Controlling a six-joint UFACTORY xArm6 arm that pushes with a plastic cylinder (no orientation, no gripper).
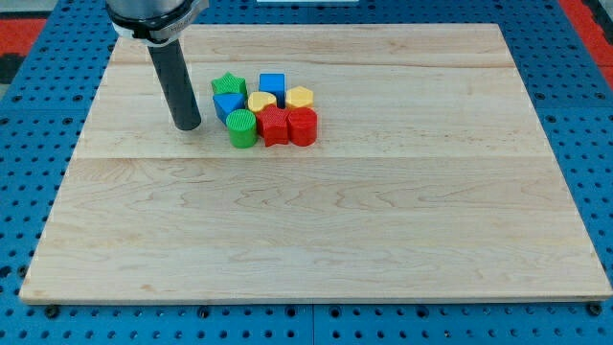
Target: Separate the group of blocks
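Note:
A tight cluster of blocks sits on the wooden board point(316, 240) in its upper left-centre. At the back are a green star point(228, 85) and a blue cube point(272, 84). In the middle row are a blue block point(228, 103), a yellow heart point(261, 101) and a yellow hexagon point(300, 97). At the front are a green cylinder point(241, 127), a red star-like block point(274, 126) and a red block point(302, 126). My tip point(188, 126) rests on the board just left of the cluster, a short gap from the green cylinder and the blue block.
The board lies on a blue pegboard table point(38, 115). A red area point(19, 24) shows at the view's top left and top right corners. The arm's dark body point(153, 14) hangs over the board's top left.

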